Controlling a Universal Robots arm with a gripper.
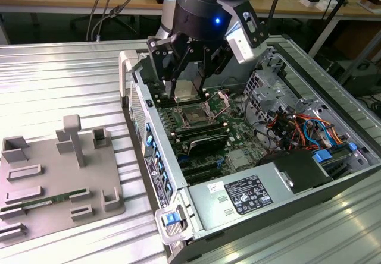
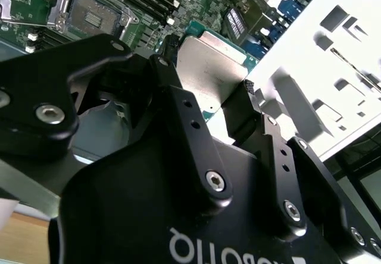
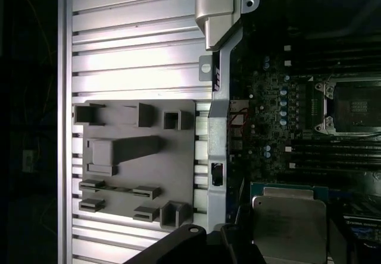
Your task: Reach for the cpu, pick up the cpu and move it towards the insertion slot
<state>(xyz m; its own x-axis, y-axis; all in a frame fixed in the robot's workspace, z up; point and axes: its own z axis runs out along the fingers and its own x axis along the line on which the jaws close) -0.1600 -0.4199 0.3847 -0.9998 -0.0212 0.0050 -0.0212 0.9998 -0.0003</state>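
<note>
Pinching the cpu (image 2: 211, 68) between them, the jaws apparently hover beside the insertion slot (image 1: 195, 116).

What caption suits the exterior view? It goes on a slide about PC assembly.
Gripper holds the cpu above the open computer case, to one side of the insertion slot.

Cpu (image 3: 290, 225) held between fingers (image 3: 238, 247), insertion slot (image 3: 355, 105) apart; grey tray (image 3: 136, 162) beside case.

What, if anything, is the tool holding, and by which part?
The tool holds the cpu, pinched by two opposite edges between its fingers, above the open computer case.
</note>
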